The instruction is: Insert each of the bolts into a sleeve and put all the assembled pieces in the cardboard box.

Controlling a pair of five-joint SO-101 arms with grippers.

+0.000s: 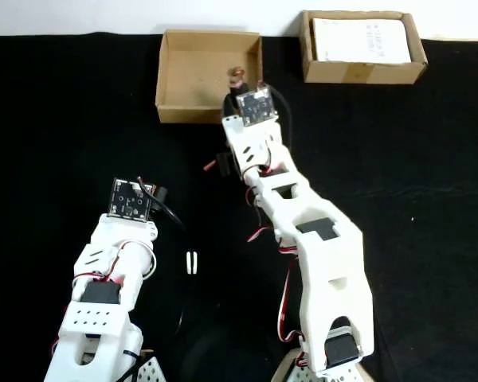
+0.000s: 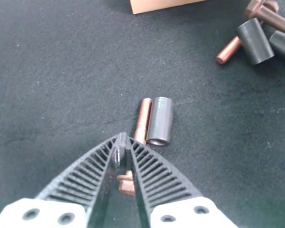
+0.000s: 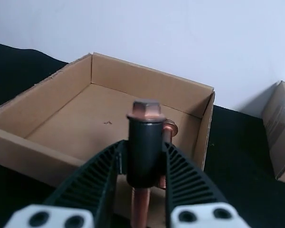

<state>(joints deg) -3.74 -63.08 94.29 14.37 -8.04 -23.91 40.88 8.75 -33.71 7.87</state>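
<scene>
Clamps sleeved bolt upright in right gripper just over cardboard box rim for dropping inside, with left gripper closed empty above loose bolt and sleeve short of the box.

A bolt lies beside a sleeve, perhaps touching, near the cardboard box.

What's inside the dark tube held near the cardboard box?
A copper metal bolt: its hexagonal head shows above the dark cylindrical sleeve, its shank below. The sleeve's wall covers the middle stretch.
</scene>
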